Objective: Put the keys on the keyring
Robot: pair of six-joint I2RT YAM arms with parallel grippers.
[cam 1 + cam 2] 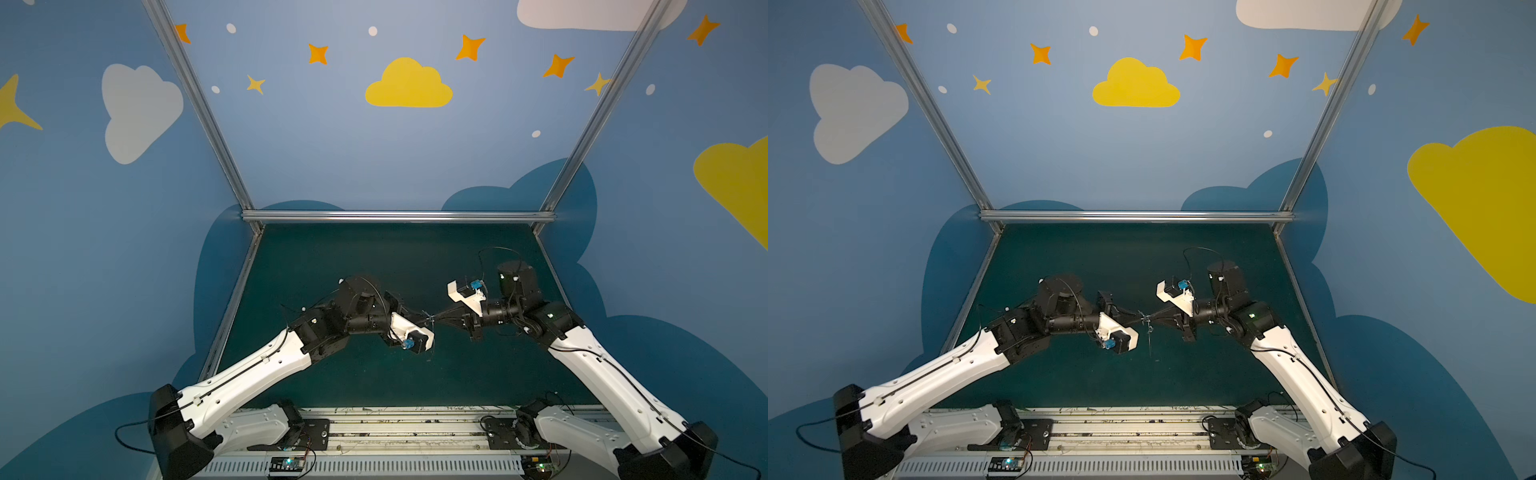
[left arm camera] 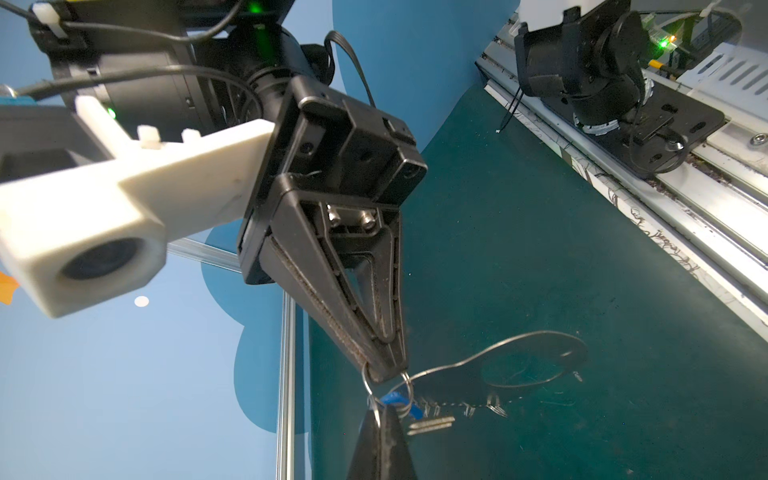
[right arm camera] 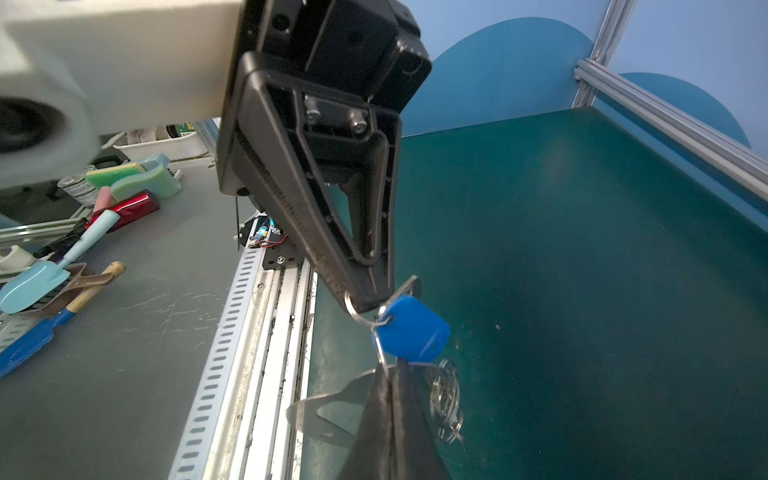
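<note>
Right gripper (image 3: 390,374) fingers are closed on the keyring (image 3: 345,388); the keys (image 2: 430,424) and a blue tag (image 3: 411,330) are held by the closed left gripper (image 3: 370,301), tip to tip above the green table (image 1: 374,257).

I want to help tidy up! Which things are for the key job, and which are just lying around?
For the job: keys, keyring plate, its wire rings, blue tag, left gripper and right gripper, both shut on wire rings.

Just lying about, beyond the rail: sponges, shiny red object, light blue spatula, tin.
</note>
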